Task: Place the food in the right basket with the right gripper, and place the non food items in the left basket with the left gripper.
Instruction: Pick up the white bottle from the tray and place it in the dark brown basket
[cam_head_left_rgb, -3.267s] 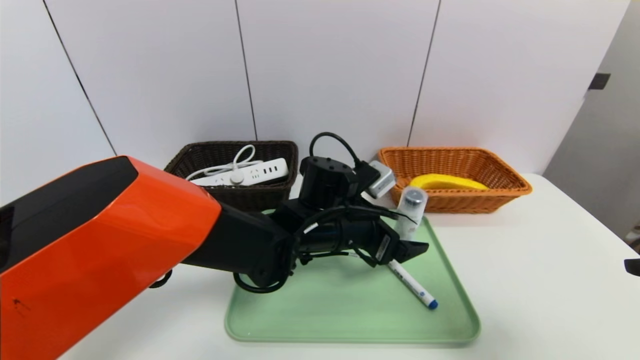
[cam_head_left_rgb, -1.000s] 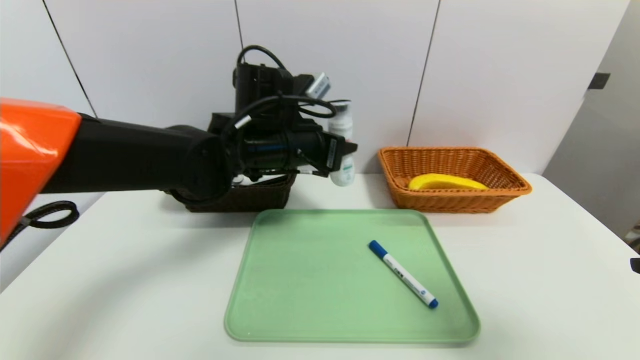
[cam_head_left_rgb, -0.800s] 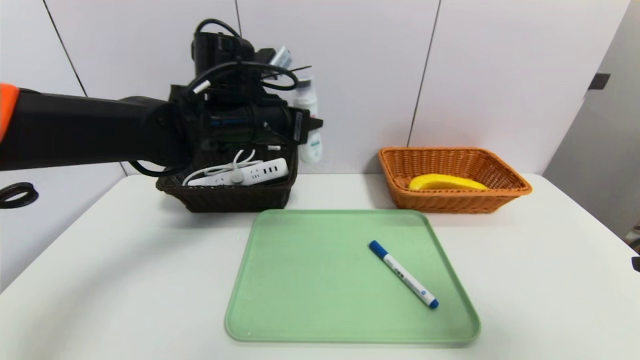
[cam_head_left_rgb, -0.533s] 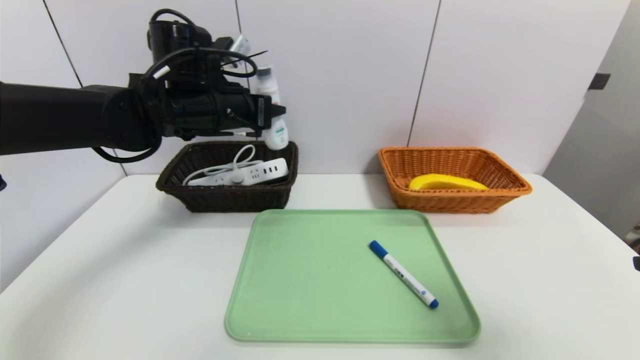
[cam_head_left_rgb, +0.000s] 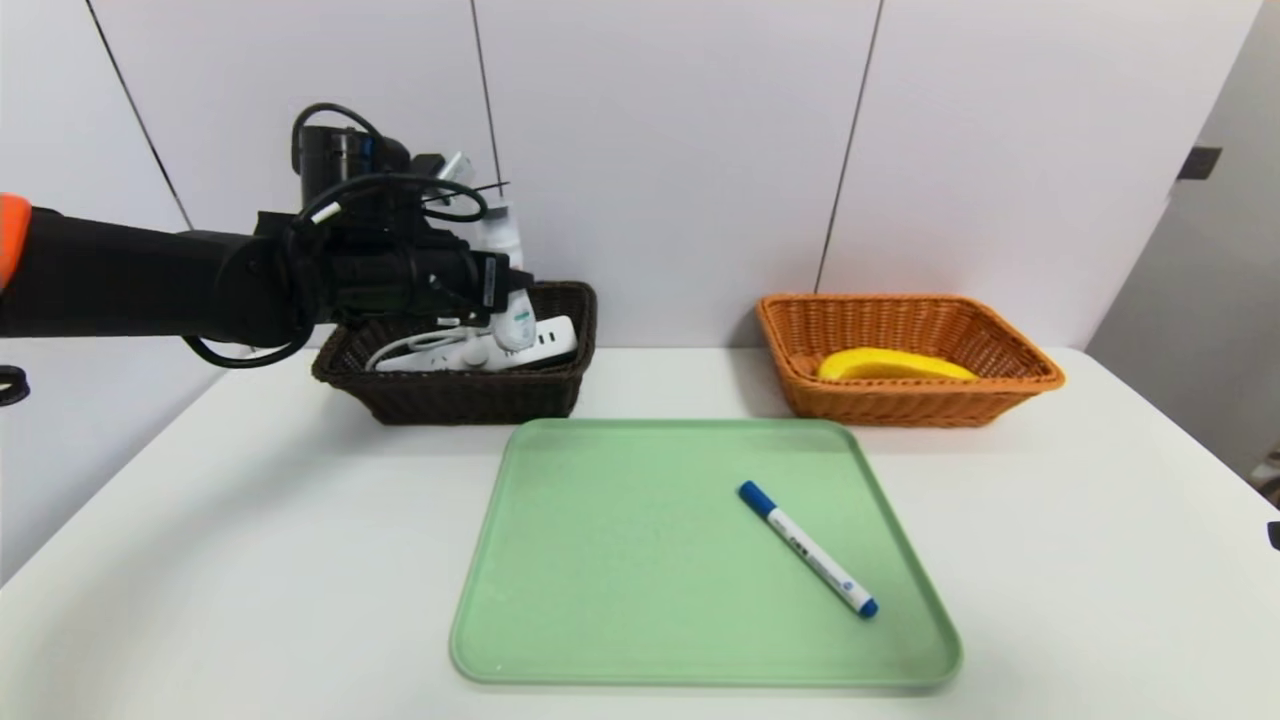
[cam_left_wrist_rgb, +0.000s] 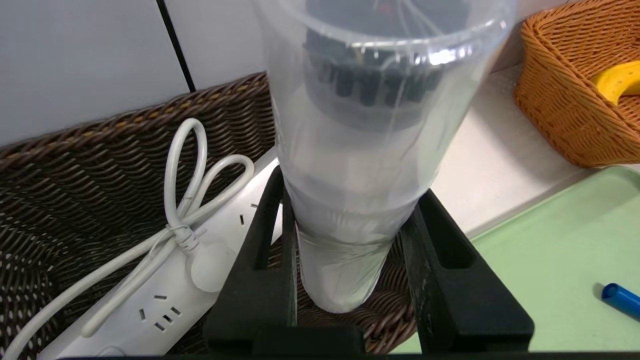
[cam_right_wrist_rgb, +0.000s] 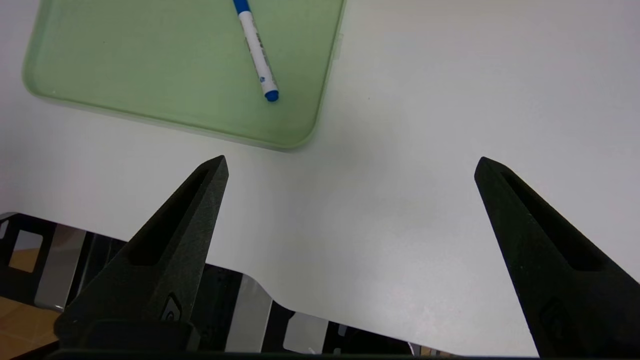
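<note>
Bottle (cam_head_left_rgb: 505, 285) — small, white, clear-capped — was clamped upright in the left gripper's (cam_head_left_rgb: 500, 300) jaws over the dark brown basket (cam_head_left_rgb: 450, 395), at eleven o'clock from the green tray (cam_head_left_rgb: 620, 560). Inside that basket lay the white power strip (cam_head_left_rgb: 500, 350) with its cord. Banana (cam_head_left_rgb: 895, 365) rested in the orange basket (cam_head_left_rgb: 910, 400) at one o'clock. Blue-capped marker (cam_head_left_rgb: 808, 549) lay on the tray. Near the white surface's (cam_right_wrist_rgb: 425, 150) edge, the right gripper (cam_right_wrist_rgb: 350, 165) hung with jaws wide — holding nothing.

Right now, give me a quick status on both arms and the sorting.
Left gripper shut on bottle over dark basket. Right gripper open, parked off the table. Pen on tray, nothing blocking.
</note>
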